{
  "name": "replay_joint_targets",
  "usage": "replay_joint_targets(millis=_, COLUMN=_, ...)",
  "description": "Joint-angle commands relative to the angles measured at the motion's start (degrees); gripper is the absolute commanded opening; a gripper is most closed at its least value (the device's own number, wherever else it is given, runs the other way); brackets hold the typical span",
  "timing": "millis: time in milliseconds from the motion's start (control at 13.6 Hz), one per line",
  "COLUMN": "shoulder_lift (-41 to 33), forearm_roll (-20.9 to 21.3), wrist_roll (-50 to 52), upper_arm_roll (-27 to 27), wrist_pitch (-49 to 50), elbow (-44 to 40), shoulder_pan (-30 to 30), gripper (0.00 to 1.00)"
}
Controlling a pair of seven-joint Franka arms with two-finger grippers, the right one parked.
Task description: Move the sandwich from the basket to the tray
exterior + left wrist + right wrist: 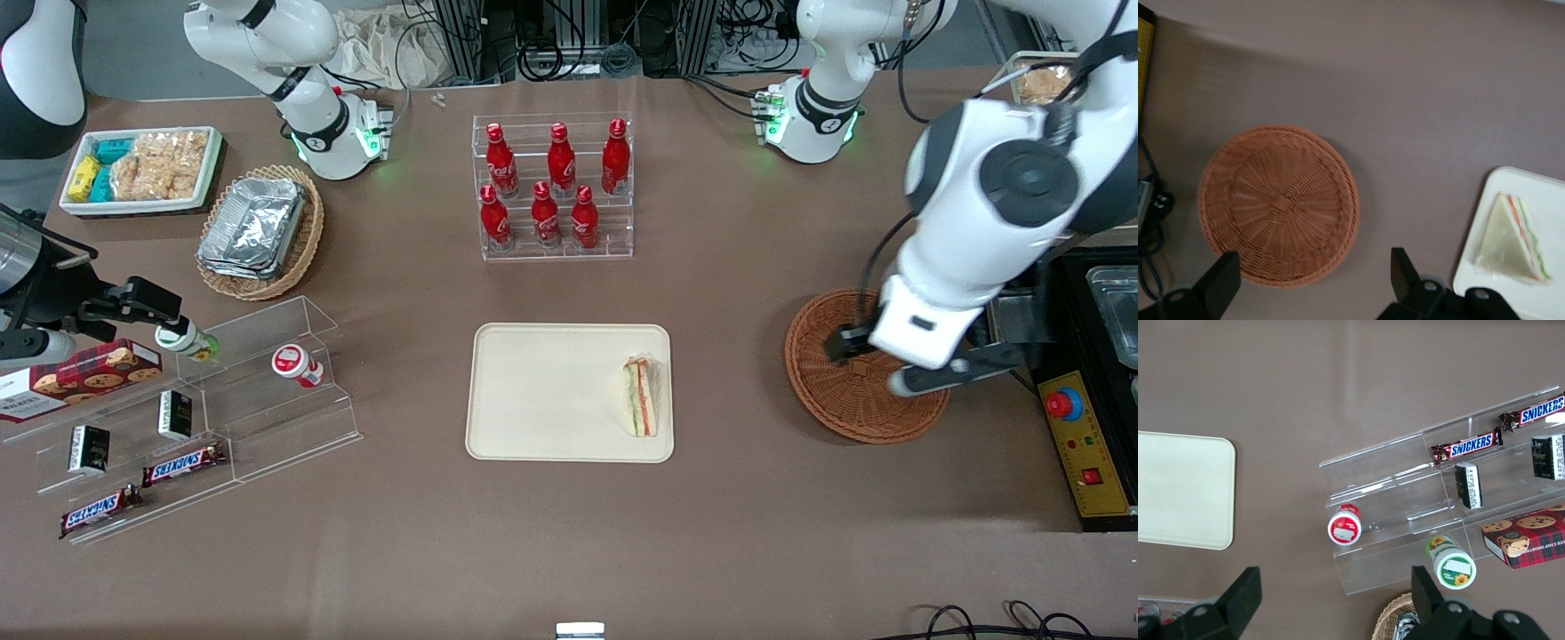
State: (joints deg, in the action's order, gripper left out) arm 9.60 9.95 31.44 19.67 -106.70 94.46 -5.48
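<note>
The sandwich (642, 396) lies on the cream tray (551, 396), at the tray's edge nearest the basket. It also shows in the left wrist view (1513, 241) on the tray (1545, 200). The round reddish-brown wicker basket (822, 356) is empty and shows whole in the left wrist view (1278, 203). My left gripper (876, 369) hangs high above the basket, open and empty; its two dark fingers (1403, 272) stand wide apart, with the basket's rim and bare table between them.
A clear rack of red bottles (556, 187) stands farther from the front camera than the tray. A black box with a red button (1080, 427) sits beside the basket at the working arm's end. Clear snack shelves (187, 418) and a tan foil-tray basket (304, 252) lie toward the parked arm's end.
</note>
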Motion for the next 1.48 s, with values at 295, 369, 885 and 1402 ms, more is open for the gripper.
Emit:
replay_joint_targets(millis=295, shoulder_lift=-4.59, forearm_roll=-2.65, wrist_roll=-1.47, upper_arm_roll=-0.95, wrist_pitch=1.32, elbow=4.50, shoulder_pan=-1.82, gripper=1.00)
replay_joint_targets(millis=369, shoulder_lift=-4.76, forearm_roll=-2.65, wrist_roll=-1.38, upper_arm_roll=-0.95, wrist_pitch=1.76, elbow=4.41, shoulder_pan=-1.82, gripper=1.00)
replay_joint_targets(millis=885, shoulder_lift=-6.61, forearm_roll=-4.05, wrist_roll=-9.00, upper_arm_roll=-2.26, wrist_pitch=1.14, elbow=6.52, shoulder_pan=-1.99, gripper=1.00)
replay_joint_targets(millis=1402, shoulder_lift=-6.53, forearm_roll=-8.28, wrist_roll=-24.31, upper_arm_roll=-20.28, wrist_pitch=4.64, elbow=3.56, shoulder_pan=8.91, gripper=1.00)
